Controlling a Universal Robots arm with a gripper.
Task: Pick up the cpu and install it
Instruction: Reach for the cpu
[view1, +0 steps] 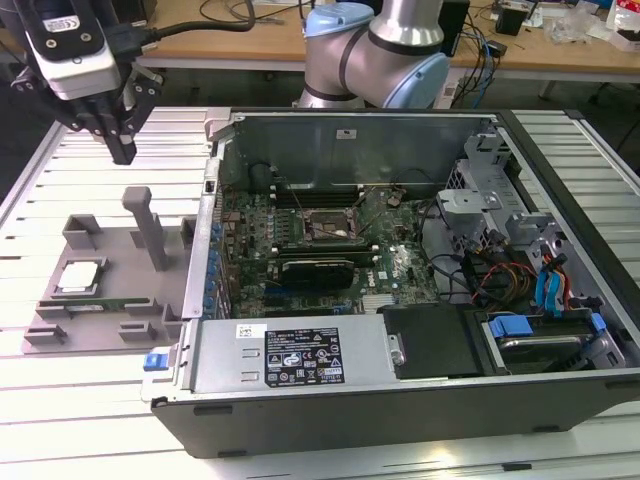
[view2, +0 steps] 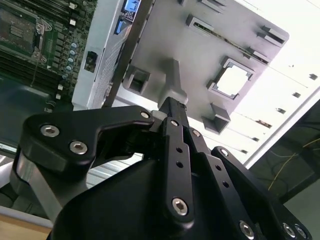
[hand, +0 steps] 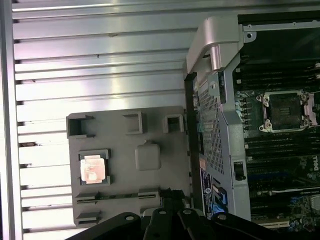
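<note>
Exterior view. The black two-finger gripper (view1: 122, 150) hangs above the ribbed aluminium table (view1: 50, 170), high over the flat grey plastic fixture tray (view1: 110, 245). Its fingers meet in a single tip, with nothing between them. The cpu (view1: 80, 277), a small square chip with a silver-grey metal top, lies flat in a framed recess of the tray, toward the exterior view's left and well below the gripper. A grey upright post (view1: 150, 230) stands on the tray between the cpu and the open black computer case (view1: 350, 140). A long green memory stick (view1: 105, 302) lies on the tray just beside the cpu, on its near side. The square metal-framed motherboard socket (view1: 325, 228) inside the case sits uncovered, with no chip in it.

Second wrist view. The gripper (view2: 172, 106) tip lines up with the post (view2: 172, 82). The cpu (view2: 234, 81) rests in its recess, apart from the gripper.

First wrist view. The cpu (hand: 93, 167) sits seated in the tray (hand: 115, 125), untouched. The gripper (hand: 167, 192) tip shows at the tray's edge nearest the case. The socket (hand: 285, 111) is well apart from the cpu.
</note>
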